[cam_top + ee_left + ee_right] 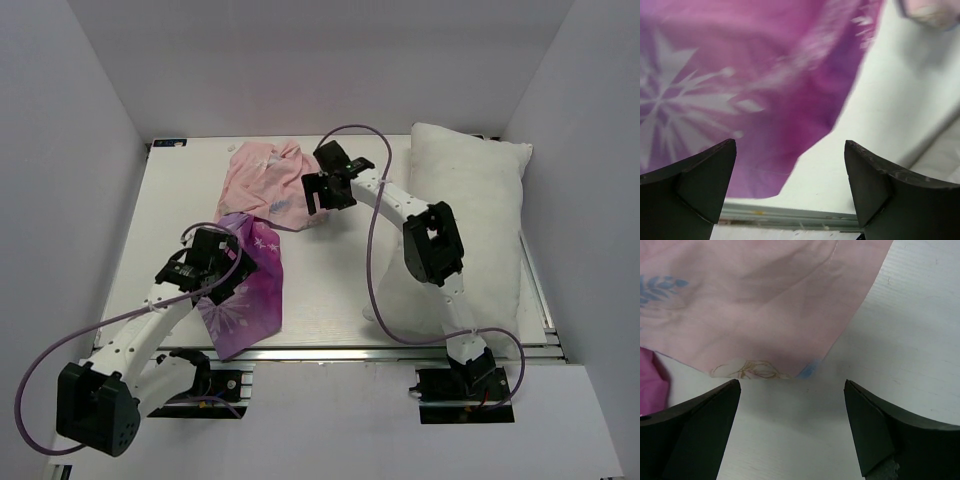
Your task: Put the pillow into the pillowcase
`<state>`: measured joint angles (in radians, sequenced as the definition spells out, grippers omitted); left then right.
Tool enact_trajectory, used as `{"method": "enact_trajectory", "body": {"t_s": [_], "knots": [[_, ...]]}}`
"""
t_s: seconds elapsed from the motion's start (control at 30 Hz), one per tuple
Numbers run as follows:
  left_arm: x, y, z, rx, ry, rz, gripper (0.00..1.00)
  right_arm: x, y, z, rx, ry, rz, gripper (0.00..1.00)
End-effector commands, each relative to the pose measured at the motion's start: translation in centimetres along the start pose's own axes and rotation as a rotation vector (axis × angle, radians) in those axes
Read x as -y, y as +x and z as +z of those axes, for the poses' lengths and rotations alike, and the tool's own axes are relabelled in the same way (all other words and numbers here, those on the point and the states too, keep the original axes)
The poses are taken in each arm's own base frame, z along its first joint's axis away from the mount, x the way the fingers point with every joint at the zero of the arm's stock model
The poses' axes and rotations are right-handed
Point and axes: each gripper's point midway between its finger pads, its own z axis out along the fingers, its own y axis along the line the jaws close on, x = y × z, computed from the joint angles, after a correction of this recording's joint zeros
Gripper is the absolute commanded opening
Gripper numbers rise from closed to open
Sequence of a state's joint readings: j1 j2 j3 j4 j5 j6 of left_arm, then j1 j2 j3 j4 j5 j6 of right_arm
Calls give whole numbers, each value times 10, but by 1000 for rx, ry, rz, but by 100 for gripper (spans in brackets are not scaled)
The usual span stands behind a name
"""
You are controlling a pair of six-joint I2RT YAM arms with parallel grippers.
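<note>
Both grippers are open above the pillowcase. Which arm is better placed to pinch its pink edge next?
Right, probably. The right gripper hangs open with the pink hem of the pillowcase just ahead of its fingertips. The left gripper is open over the purple end, away from that hem.

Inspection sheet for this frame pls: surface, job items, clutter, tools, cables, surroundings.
Surface: white table, bare between the arms.
Job's things: pillow lies uncovered along the right edge; pillowcase crumpled left of centre, pink part far, purple part reaching the near edge.
Clutter: nothing seen.
Tools: left tool open above the purple part; right tool open above the pink hem; neither holds anything.
Cables: purple cables, one looping off each arm.
Surroundings: plain white walls on three sides.
</note>
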<state>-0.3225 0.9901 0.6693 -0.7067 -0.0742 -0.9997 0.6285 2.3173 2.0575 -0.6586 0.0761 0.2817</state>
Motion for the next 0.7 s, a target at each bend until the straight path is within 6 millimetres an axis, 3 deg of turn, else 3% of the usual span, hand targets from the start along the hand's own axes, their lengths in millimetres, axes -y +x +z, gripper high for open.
{"method": "enact_trajectory", "body": {"t_s": [0.0,0.3,0.37,0.47,0.5,0.53,0.57,0.6,0.63,0.67], "knots": [[43,-22,-6,61,153,59,98,-2,-14,-2,36,17,38,89],[44,-40,33,61,-1,109,96,-3,8,27,-34,4,75,89],[40,-42,40,68,-39,115,92,-5,12,30,-43,-5,80,89],[36,-45,49,72,-83,125,75,-11,18,36,-62,-39,84,84],[36,-47,51,76,-90,128,63,-14,19,37,-65,-51,83,77],[35,-47,55,71,-102,133,57,-14,19,40,-60,-56,85,73],[34,-50,57,86,-113,137,50,-20,19,40,-66,-88,90,59],[33,-51,59,89,-123,141,33,-25,19,41,-68,-113,90,50],[36,-54,61,93,-132,145,24,-28,17,41,-60,-129,89,40],[34,-58,60,101,-156,156,11,-29,13,40,-48,-139,90,20]]}}
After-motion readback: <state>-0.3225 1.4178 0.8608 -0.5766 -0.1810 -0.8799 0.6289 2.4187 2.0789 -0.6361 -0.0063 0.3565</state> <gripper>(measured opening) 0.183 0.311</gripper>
